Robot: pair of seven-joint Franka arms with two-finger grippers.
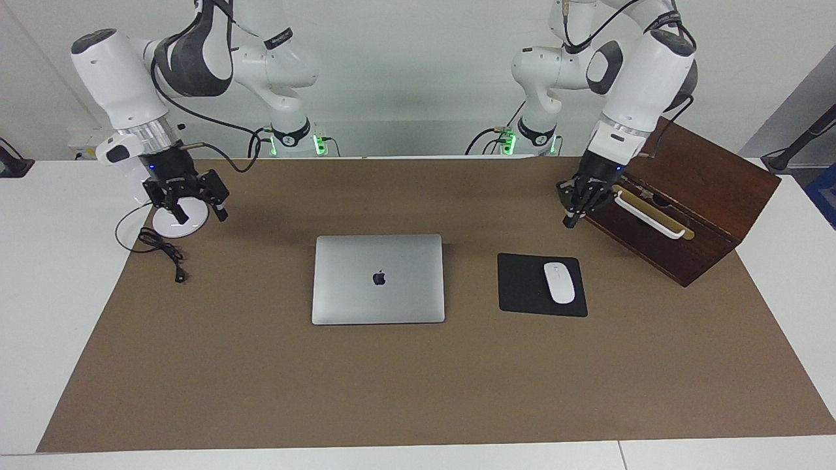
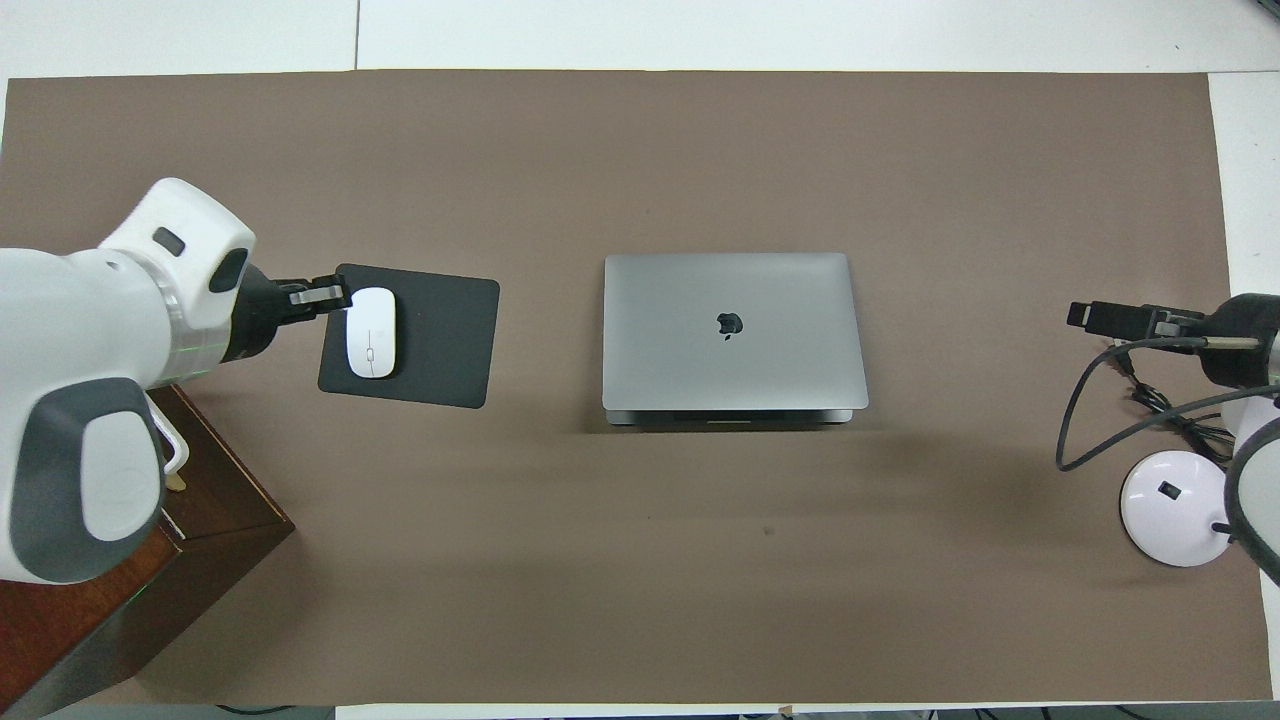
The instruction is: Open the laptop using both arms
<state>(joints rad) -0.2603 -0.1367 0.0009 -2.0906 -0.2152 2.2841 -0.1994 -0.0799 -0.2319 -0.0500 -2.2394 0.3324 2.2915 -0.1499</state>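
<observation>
The laptop point(image 1: 379, 279) is silver-grey with a dark apple logo. It lies closed and flat in the middle of the brown mat, and it also shows in the overhead view point(image 2: 735, 330). My left gripper point(image 1: 573, 220) hangs in the air over the mat beside the wooden box, toward the left arm's end; in the overhead view point(image 2: 325, 295) it covers the mouse pad's edge. My right gripper point(image 1: 200, 213) is open and empty, up over the mat near the lamp base at the right arm's end, also in the overhead view point(image 2: 1085, 315). Both grippers are well apart from the laptop.
A black mouse pad point(image 1: 519, 287) with a white mouse point(image 1: 560, 282) lies beside the laptop toward the left arm's end. A brown wooden box point(image 1: 692, 196) with a white handle stands past it. A white lamp base point(image 1: 176, 225) and black cable point(image 1: 163, 251) sit at the right arm's end.
</observation>
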